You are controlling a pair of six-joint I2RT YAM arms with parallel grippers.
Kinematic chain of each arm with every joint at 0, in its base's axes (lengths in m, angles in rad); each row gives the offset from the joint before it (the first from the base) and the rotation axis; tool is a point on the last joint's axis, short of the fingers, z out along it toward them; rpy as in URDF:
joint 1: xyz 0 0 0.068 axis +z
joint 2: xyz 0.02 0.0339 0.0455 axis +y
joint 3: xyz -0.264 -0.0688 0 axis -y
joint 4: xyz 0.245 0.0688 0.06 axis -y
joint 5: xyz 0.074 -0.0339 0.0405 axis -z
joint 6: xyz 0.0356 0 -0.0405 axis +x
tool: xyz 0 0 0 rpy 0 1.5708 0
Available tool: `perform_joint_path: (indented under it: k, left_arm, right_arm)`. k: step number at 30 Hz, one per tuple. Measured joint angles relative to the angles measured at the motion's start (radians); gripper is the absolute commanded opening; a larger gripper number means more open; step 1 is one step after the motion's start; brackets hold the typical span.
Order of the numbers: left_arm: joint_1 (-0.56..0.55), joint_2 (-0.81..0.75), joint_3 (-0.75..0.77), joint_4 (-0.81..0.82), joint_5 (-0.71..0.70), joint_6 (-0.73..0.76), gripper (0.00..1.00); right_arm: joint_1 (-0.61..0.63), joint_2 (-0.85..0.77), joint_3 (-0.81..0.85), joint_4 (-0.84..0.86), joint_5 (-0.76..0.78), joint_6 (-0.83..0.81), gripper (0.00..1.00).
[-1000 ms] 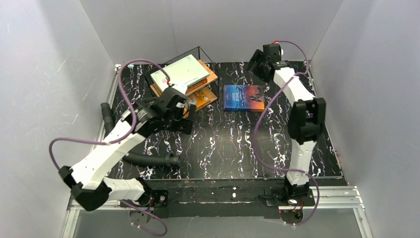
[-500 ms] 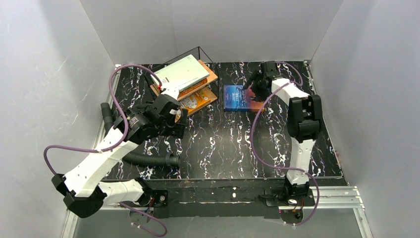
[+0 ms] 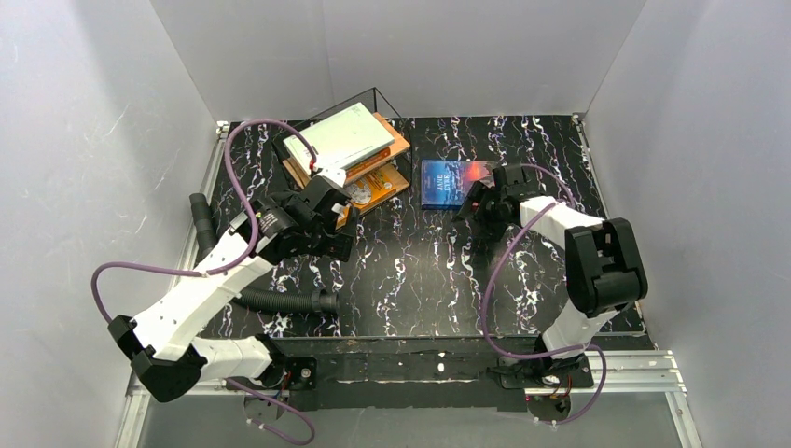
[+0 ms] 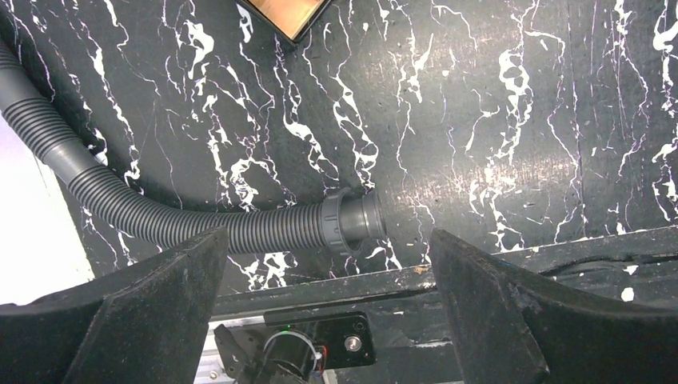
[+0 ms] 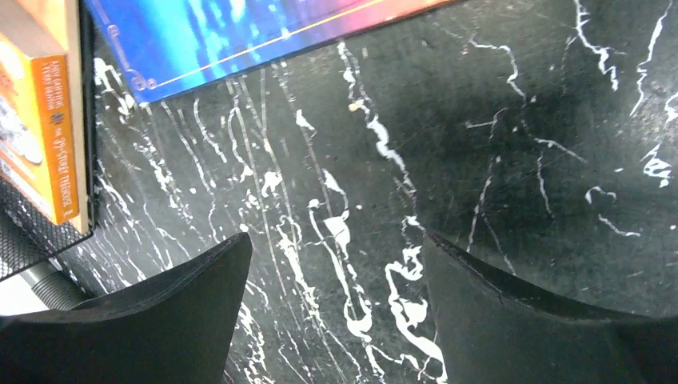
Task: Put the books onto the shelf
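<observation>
From where I stood, one blue book [image 3: 444, 181] lay flat on the marbled table [image 3: 420, 271], just to the right of the shelf [image 3: 399, 140] and apart from it. The shelf carried the rest: a pale grey-green book [image 3: 340, 136] on top of the upper stack and an orange book [image 5: 40, 120] on the lower board. I couldn't tell apart the ones sandwiched beneath the grey cover.

The right gripper [image 3: 474, 200] hung low at the blue book's near right corner, fingers spread wide with only bare table between them. The left gripper [image 4: 328, 240] was released too, holding nothing, parked near the shelf's front above a corrugated hose [image 4: 160, 220].

The step in hand looked like picking up that blue book. A thin book lying flat gives the fingers little to bite, so the job seemed to call for getting one finger under the edge — perhaps by nudging the book or tipping the corner up — then closing squarely on cover and pages together. A shallow pinch would likely let it fan open or slip. The carry to the shelf would need clearance over the wire frame.
</observation>
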Motion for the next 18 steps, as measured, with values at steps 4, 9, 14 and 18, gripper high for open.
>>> perform_joint_path:
  k: [4,9,14,18]
  left_arm:
    - [0.0,0.0,-0.006,0.0,0.008,-0.012,0.98]
    - [0.0,-0.026,-0.035,-0.002,0.008,-0.032,0.98]
    - [0.0,-0.055,-0.037,-0.015,0.004,-0.042,0.98]
    - [0.0,-0.077,-0.037,-0.026,0.003,-0.043,0.98]
  right_arm:
    - [0.02,-0.038,0.012,-0.02,0.032,-0.01,0.86]
    - [0.021,-0.003,0.166,-0.049,0.095,-0.027,0.87]
    - [0.021,0.14,0.431,-0.054,0.175,-0.026,0.86]
    - [0.021,0.38,0.776,-0.132,0.214,-0.03,0.84]
